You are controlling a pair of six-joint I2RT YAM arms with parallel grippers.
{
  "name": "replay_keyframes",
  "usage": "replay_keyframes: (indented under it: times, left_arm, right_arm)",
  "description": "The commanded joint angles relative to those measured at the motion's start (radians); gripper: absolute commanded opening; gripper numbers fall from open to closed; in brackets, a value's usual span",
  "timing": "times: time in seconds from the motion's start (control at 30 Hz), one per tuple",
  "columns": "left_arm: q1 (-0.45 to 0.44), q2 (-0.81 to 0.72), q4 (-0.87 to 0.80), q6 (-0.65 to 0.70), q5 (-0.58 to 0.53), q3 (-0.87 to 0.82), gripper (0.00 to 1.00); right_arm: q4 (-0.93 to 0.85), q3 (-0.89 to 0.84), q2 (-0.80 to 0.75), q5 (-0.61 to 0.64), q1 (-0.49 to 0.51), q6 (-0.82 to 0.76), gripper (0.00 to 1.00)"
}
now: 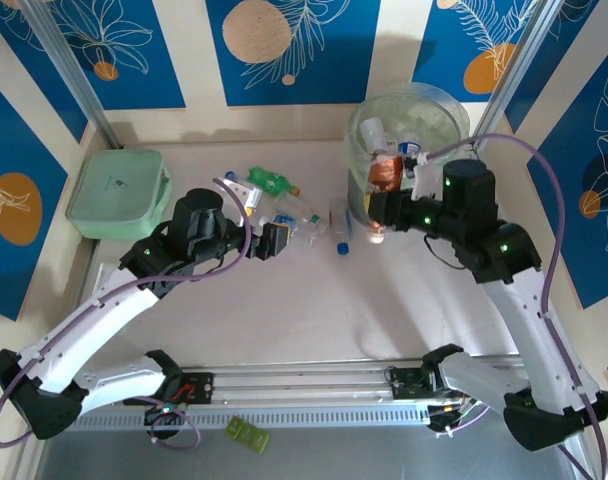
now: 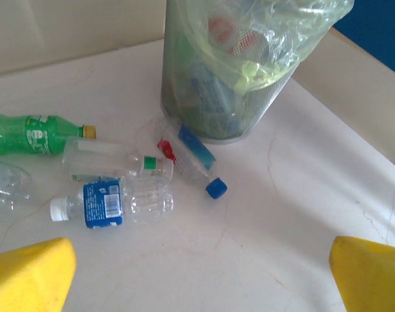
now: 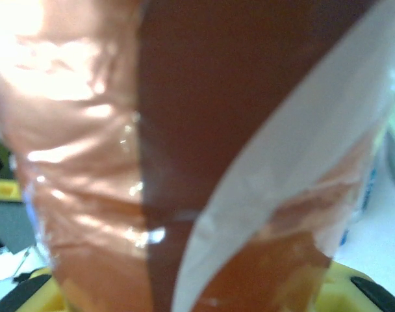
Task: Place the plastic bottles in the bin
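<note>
Brown-orange label film on the brown-labelled bottle [image 3: 184,130] sits so close to the right wrist lens that it's pure blur. The cap, neck and base are all cut off. Yellow fingertips [image 3: 38,296] poke in at the bottom corners, so I read the right gripper [image 3: 197,302] as jaws narrow, clamped on that bottle.

Top view gives what that wrist can't. The bottle is held at the near-left side of the bin [image 1: 439,110]. I can't tell whether it's over the rim or against the wall outside, because the translucent wall and bag muddle the edge.

The left gripper [image 1: 274,241] hangs over the counter [image 1: 384,300], jaws wide, nothing between them. In its own wrist view the fingers are cropped to yellow corners.

That wrist view sorts the loose bottles, which from the top are a small clump partly hidden behind the left gripper:
- green bottle [image 2: 35,133], lying flat
- clear bottle with a green label patch, just beside it
- blue-labelled bottle [image 2: 113,203] with a white cap, nearer the lens
- blue-capped bottle [image 2: 194,166], lying just beside the bin's foot
- another clear bottle [image 2: 6,185], cut off by the left edge

Bin contents show through the greenish bag as smeared shapes, hard to make out. The pale-green lidded box [image 1: 117,192] sits at the far left, well apart.
</note>
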Motion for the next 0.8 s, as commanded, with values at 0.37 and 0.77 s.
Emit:
replay_keyframes:
  times: [0.37,0.77]
  left_arm:
    - [0.006,-0.009,0.074,-0.03,0.013,-0.05,0.99]
    - [0.004,-0.024,0.082,-0.03,0.004,-0.061,0.99]
  right_arm:
    - [-0.137,0.6,0.489,0.322,-0.15,-0.146,0.24]
    - [-0.197,0.877,0.84,0.608,-0.183,-0.247,0.2]
